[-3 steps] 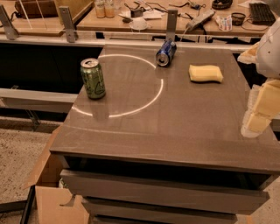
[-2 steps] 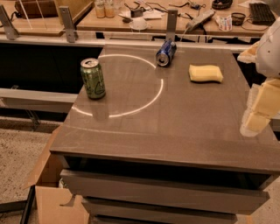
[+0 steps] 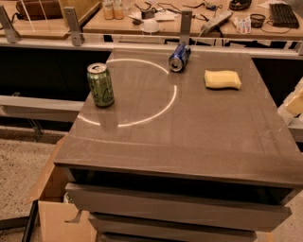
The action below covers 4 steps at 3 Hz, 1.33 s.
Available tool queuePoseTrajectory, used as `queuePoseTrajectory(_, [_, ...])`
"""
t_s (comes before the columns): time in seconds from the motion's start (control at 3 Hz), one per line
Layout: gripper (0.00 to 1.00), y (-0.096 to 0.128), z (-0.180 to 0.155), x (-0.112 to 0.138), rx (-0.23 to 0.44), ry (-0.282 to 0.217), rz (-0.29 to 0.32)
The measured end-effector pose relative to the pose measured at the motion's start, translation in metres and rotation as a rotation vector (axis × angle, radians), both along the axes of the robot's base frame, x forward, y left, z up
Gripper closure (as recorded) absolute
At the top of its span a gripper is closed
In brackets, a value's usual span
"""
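On the grey-brown table (image 3: pixel 180 142) a green can (image 3: pixel 100 85) stands upright at the left. A blue can (image 3: pixel 179 56) lies on its side near the far edge. To its right lies a yellow sponge (image 3: pixel 222 79). My gripper (image 3: pixel 294 103) shows only as a cream and white piece at the right edge of the view, beside the table's right side. It touches nothing and holds nothing that I can see. The sponge is the nearest thing to it.
A pale arc of light curves across the tabletop. Behind the table runs a rail with metal posts and a cluttered desk with a keyboard (image 3: pixel 284 14). An open cardboard box (image 3: pixel 52 208) sits on the floor at the lower left.
The arm has drawn back to the right, so much less of it shows now. The cans and the sponge have not moved.
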<state>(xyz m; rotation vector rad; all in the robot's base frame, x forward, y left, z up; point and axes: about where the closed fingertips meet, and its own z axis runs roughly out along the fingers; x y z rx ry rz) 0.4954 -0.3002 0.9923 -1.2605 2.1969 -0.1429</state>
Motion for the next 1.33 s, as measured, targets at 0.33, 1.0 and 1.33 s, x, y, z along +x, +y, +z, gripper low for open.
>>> queuePoseTrajectory(0.33, [0.00, -0.045, -0.012, 0.026, 0.145, -0.071, -0.137])
queuePoseTrajectory(1.0, [0.00, -0.069, -0.036, 0.048, 0.277, -0.060, -0.233])
queuePoseTrajectory(1.33, [0.00, -0.066, -0.038, 0.055, 0.316, -0.076, -0.255])
